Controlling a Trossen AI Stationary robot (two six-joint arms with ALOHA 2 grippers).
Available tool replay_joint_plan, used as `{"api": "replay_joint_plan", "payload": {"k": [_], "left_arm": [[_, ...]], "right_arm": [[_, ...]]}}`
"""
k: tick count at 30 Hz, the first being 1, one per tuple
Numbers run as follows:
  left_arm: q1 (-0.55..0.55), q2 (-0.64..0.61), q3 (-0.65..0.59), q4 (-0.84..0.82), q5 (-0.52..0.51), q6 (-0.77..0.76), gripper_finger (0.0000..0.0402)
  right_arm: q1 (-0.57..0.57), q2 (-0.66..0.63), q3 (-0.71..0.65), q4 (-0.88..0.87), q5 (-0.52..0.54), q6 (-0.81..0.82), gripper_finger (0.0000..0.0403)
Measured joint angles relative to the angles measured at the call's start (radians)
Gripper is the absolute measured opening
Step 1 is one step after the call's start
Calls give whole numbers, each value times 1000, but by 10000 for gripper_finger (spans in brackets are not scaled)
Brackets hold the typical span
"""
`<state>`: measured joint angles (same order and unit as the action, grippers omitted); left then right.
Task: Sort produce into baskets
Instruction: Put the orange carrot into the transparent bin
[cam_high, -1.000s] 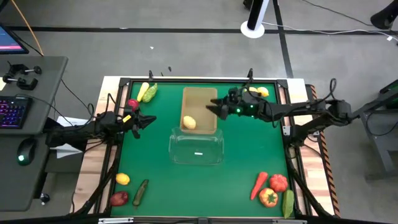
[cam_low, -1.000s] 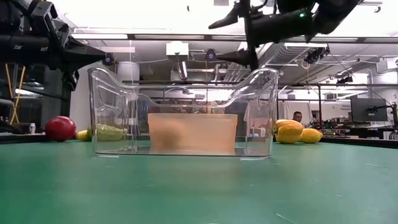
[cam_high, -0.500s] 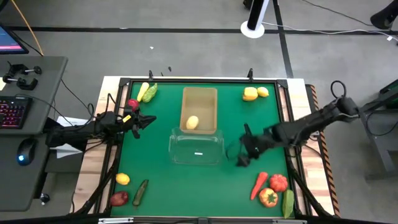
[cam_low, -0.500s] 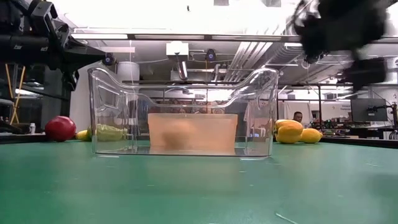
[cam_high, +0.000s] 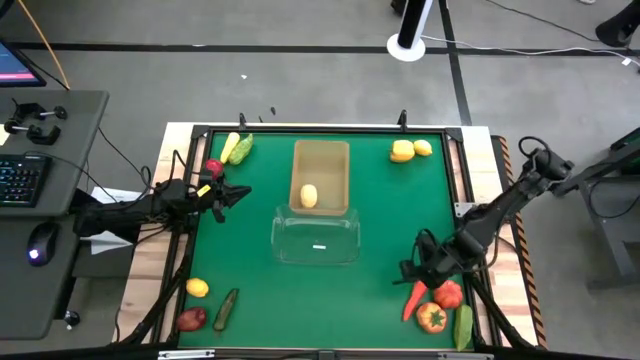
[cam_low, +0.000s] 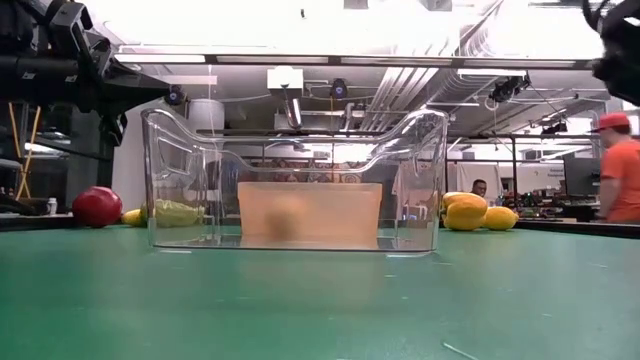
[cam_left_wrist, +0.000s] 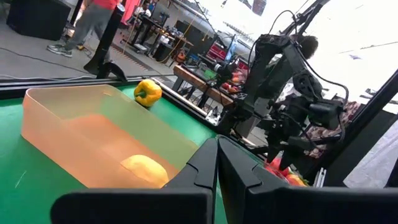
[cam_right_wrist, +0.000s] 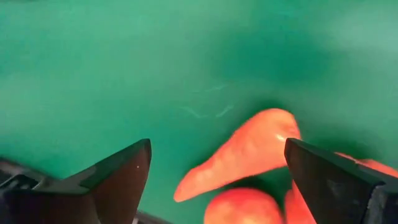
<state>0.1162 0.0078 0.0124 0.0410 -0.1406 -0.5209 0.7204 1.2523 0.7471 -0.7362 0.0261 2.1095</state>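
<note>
Green felt covers the worktop (cam_high: 390, 215), dark-framed on all sides.

Clear plastic basket (cam_high: 316, 240) sits mid-worktop; the tan basket (cam_high: 320, 177) stands just beyond it toward the far edge, nearly touching, with one pale yellow potato (cam_high: 309, 196) inside.

Right arm reaches in from the right edge toward the near right corner. Right pincer (cam_high: 415, 270) hangs over the carrot (cam_high: 416, 298), fingers spread wide apart, nothing between them; the wrist view shows the carrot's tip in the gap between the two fingers (cam_right_wrist: 118, 177).

Left arm waits at the left edge. Left pincer (cam_high: 240, 194) points toward the tan basket, fingers pressed together, holding nothing.

Produce, near right corner cluster: red tomato (cam_high: 448, 294) beside the carrot, orange-yellow pepper (cam_high: 431, 318) close to the near edge, green cucumber (cam_high: 463, 327) at the right edge.

Far right corner: yellow pepper (cam_high: 402, 151) and a small lemon (cam_high: 423, 148) side by side.

Far left corner: banana (cam_high: 231, 148) and a green vegetable (cam_high: 242, 151) touching; red apple (cam_high: 213, 167) just beside them at the left edge.

Near left corner: small yellow fruit (cam_high: 198, 288), dark cucumber (cam_high: 226, 309), red fruit (cam_high: 191, 319) nearest the corner.

Low view: a person in an orange shirt (cam_low: 622, 180) stands in the room behind.
</note>
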Motion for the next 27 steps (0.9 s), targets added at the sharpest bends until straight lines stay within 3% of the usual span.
{"api": "replay_joint_plan", "payload": {"k": [5, 14, 27], "left_arm": [[0, 0, 0, 0, 0, 0, 1], [0, 0, 0, 0, 0, 0, 1], [0, 0, 0, 0, 0, 0, 1]], "right_arm": [[28, 70, 0, 7, -4, 82, 360], [26, 174, 0, 66, -61, 92, 360], [26, 187, 0, 109, -138, 89, 360]]}}
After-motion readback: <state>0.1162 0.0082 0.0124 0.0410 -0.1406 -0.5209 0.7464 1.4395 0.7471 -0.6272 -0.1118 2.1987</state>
